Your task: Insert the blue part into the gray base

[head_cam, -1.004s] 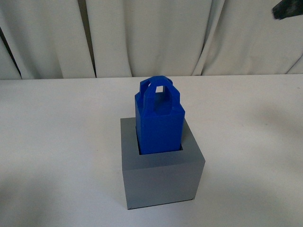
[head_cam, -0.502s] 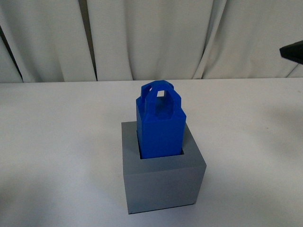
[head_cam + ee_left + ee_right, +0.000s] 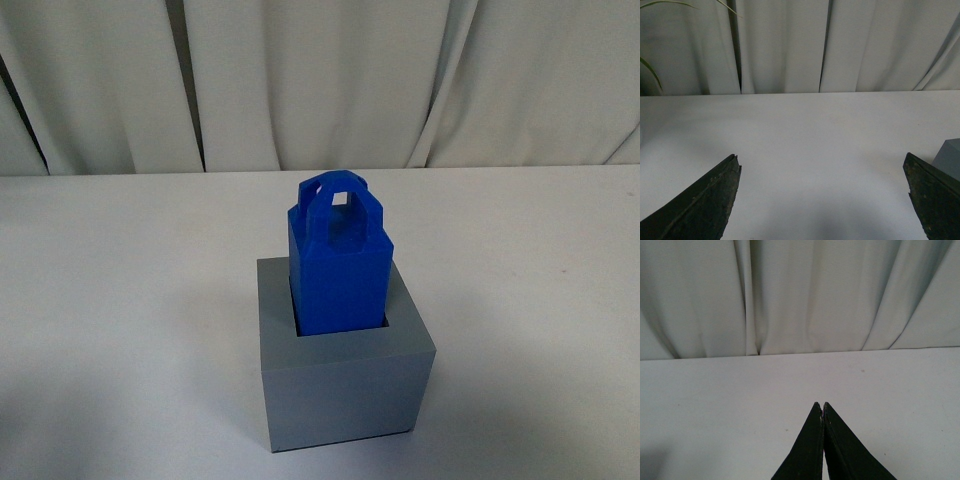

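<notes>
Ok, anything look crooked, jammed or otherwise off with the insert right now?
Nothing stands out. The bright blue plastic block with the loop handle stands upright in the square recess of the matte gray cube base, most of it still above the rim. Neither gripper touches it.

Soft, even, diffuse light fills all three views without glare, laying only faint blurred shadows on the white counter (image 3: pixel 120 300) around the gray base (image 3: pixel 340 385), while both wrist views are mildly hazy, their dark near claw tips rendered as soft-edged silhouettes.
</notes>
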Controlling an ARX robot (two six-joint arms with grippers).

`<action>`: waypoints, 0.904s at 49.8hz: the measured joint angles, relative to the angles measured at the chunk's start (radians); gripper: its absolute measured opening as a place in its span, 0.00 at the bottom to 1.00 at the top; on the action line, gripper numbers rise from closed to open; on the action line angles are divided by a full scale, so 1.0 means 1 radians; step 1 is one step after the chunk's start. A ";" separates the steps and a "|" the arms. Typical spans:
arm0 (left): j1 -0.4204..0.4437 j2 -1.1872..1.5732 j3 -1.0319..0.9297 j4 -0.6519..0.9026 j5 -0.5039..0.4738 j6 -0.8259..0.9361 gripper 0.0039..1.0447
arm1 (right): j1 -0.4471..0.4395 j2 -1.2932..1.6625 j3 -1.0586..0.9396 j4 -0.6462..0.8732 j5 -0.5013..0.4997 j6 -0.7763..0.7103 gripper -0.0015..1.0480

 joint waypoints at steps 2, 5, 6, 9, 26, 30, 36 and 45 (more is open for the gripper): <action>0.000 0.000 0.000 0.000 0.000 0.000 0.94 | 0.000 -0.016 -0.013 -0.003 0.000 0.000 0.02; 0.000 0.000 0.000 0.000 0.000 0.000 0.94 | 0.000 -0.043 -0.033 -0.010 0.000 0.001 0.02; 0.000 0.000 0.000 0.000 0.000 0.000 0.94 | 0.000 -0.053 -0.041 -0.013 0.000 0.001 0.02; 0.000 0.000 0.000 0.000 0.000 0.000 0.94 | 0.000 -0.079 -0.058 -0.023 0.000 0.002 0.02; 0.000 0.000 0.000 0.000 0.000 0.000 0.94 | 0.000 -0.279 -0.142 -0.137 -0.001 0.004 0.02; 0.000 0.000 0.000 0.000 0.000 0.000 0.94 | 0.000 -0.332 -0.158 -0.175 -0.001 0.004 0.02; 0.000 0.000 0.000 0.000 0.000 0.000 0.94 | 0.000 -0.380 -0.201 -0.173 0.000 0.005 0.02; 0.000 0.000 0.000 0.000 0.000 0.000 0.94 | 0.000 -0.500 -0.201 -0.284 -0.001 0.005 0.02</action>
